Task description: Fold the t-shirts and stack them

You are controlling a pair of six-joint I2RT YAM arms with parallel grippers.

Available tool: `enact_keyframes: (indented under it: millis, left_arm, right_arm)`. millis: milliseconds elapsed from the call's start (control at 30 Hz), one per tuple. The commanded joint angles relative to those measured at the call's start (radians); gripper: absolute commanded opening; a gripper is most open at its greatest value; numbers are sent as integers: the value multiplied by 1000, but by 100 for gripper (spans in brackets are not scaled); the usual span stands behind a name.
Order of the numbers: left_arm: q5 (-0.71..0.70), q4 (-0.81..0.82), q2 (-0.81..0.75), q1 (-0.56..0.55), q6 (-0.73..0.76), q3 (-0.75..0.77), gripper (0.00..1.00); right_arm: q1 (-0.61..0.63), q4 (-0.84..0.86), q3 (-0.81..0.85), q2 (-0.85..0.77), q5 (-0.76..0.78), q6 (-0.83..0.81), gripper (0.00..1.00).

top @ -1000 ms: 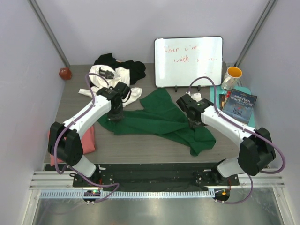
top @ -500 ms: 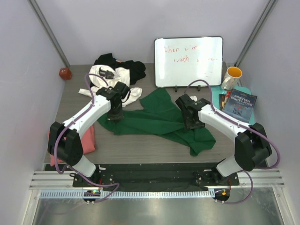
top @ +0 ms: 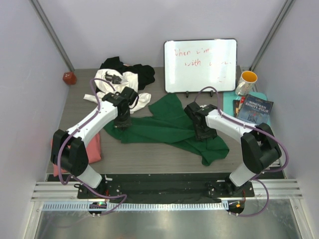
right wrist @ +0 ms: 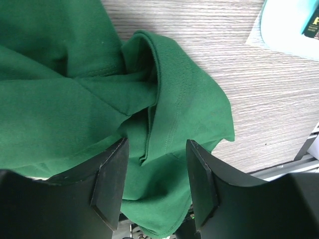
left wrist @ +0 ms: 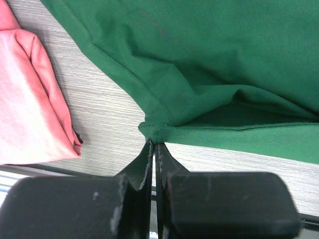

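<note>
The soft dark green cloth t-shirt (top: pixel 169 127) lies rumpled on the bench (top: pixel 149 157). My left jaws are pinched shut on its hem corner; my right jaws hang half open astride a fold, holding nothing. Closing there, I'd likely snag doubled layers and bunch it.

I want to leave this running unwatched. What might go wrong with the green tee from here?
The left gripper pinches only a small nub of hem on the green tee; a pull may slip it free. The right gripper hangs open astride bunched layers, so closing may catch several and fold crooked.
</note>
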Motion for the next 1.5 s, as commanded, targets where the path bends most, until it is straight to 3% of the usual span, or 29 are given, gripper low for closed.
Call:
enact_keyframes:
  millis: [0,300,400,433,533,867,1467]
  left_arm:
    - [2,19,-32,8,5,4,0]
    - [8,28,-32,8,12,-6,0]
    - [10,33,-38,8,12,-19,0]
    - [10,36,-36,8,12,-20,0]
    - [13,36,-35,8,15,-23,0]
    - [16,44,-26,10,15,-20,0]
    - [-78,-2,-72,43,-12,63,0]
  right_arm:
    - [-15,-7,9,-7,38,31,55]
    - [-28,8,0,74,77,42,56]
    - [-29,8,28,104,89,49,39]
    - [-29,8,34,107,95,51,25]
    - [-31,5,52,107,123,53,1]
    - [-31,-65,107,23,213,77,1]
    - [-29,-131,350,-197,403,83,1]
